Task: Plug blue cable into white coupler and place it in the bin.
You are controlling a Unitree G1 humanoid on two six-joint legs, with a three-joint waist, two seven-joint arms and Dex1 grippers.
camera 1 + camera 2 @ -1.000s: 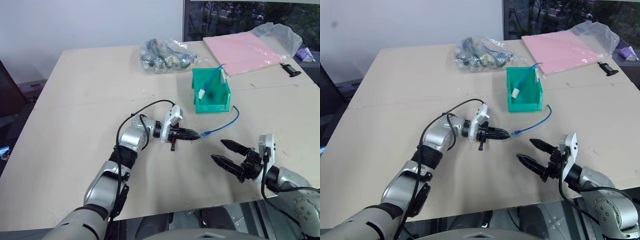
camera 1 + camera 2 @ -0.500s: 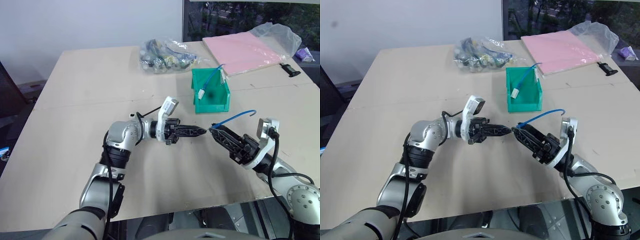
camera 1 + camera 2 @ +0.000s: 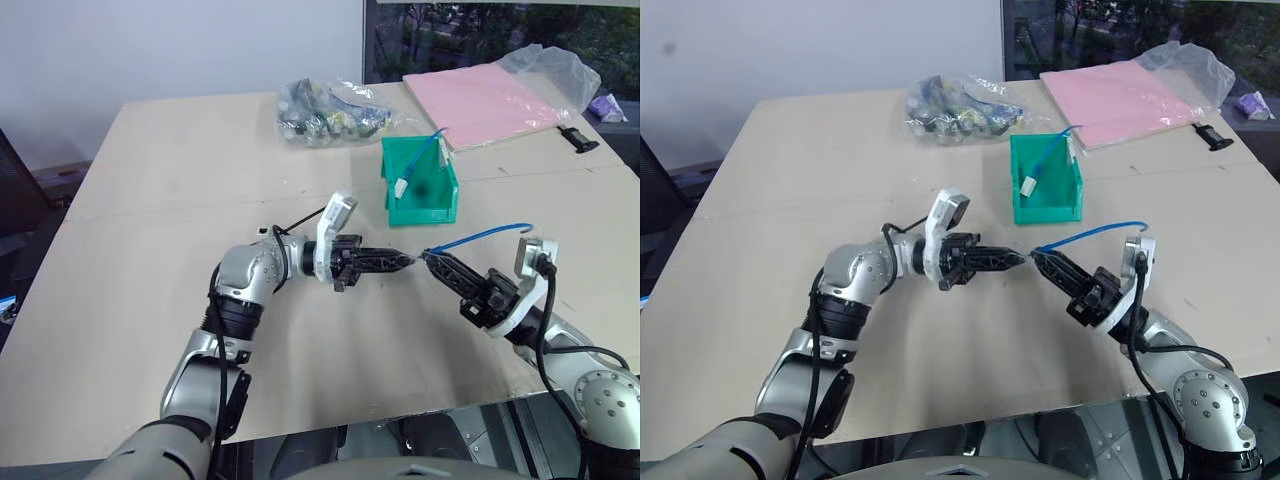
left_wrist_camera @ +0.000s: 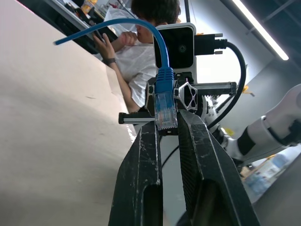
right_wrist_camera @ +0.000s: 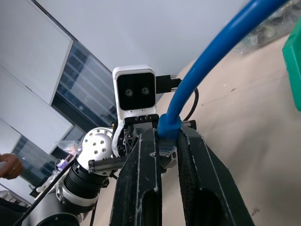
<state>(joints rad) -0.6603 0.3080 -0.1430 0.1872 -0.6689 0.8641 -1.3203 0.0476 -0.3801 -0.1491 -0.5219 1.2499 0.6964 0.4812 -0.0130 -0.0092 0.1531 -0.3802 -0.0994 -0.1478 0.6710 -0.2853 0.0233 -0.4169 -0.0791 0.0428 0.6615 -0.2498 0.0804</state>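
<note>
My right gripper (image 3: 430,259) is shut on the plug end of the blue cable (image 3: 480,237), held above the table; the cord arcs up and back over the right wrist. The plug (image 5: 165,153) sits between the right fingers and points at my left gripper (image 3: 405,261). The left gripper lies level, tip to tip with the right, a small gap apart. Its fingers (image 4: 141,155) are almost together, and the plug (image 4: 165,108) hangs just past their tips. The green bin (image 3: 425,212) stands behind the grippers. Inside it a white coupler (image 3: 401,187) hangs on another blue cable.
A clear bag of parts (image 3: 330,108) lies at the back of the table, and a pink sheet (image 3: 490,100) with a plastic bag at the back right. A small black object (image 3: 582,140) rests beside it. A seated person (image 4: 141,52) is beyond the table.
The right gripper, open above the table a second ago, has shut on the cable's plug end, which the left gripper had lifted. The left hand rose and rolled, releasing that end.
</note>
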